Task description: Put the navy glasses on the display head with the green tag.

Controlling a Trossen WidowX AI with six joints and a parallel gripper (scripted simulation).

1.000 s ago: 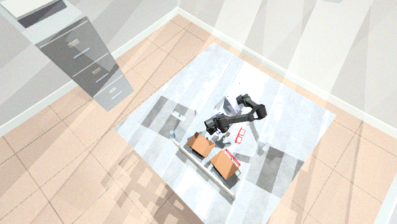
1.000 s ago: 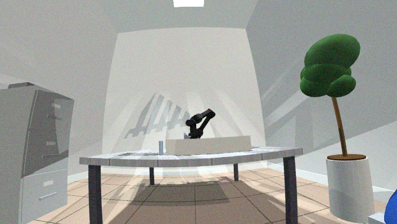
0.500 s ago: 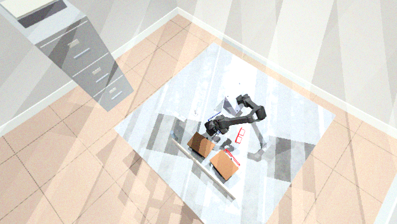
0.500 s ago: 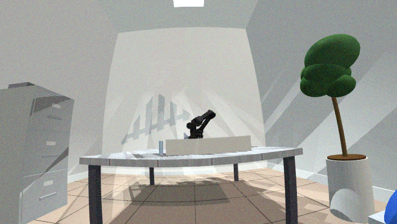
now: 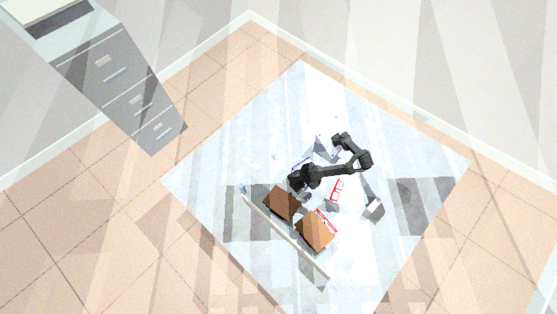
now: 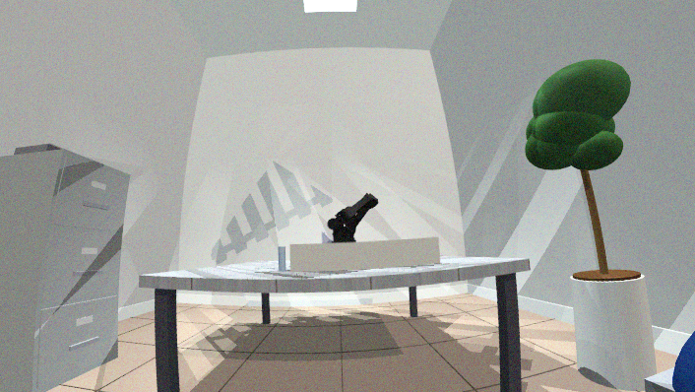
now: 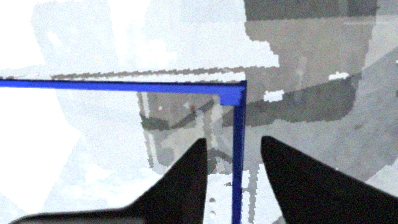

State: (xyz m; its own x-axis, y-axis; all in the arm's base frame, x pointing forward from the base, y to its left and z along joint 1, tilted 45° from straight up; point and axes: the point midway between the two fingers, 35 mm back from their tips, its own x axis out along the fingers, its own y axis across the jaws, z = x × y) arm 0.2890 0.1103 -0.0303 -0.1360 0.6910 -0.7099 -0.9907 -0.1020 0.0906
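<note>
The navy glasses show as thin blue bars on the table, partly under the arm in the top view. My gripper is partly open. In the wrist view one blue bar runs between its fingers, with a gap on both sides, and the frame corner lies just ahead of the tips. Two display heads, seen from above as brown blocks, stand beyond the gripper: one head is close to it, the other head is farther right. No green tag shows, so I cannot tell which head bears it.
Red glasses lie right of the gripper. Another red frame is at the farther head's edge. A low beige wall runs behind the heads, with a blue-grey cylinder at its end. A grey angular object stands near the arm base.
</note>
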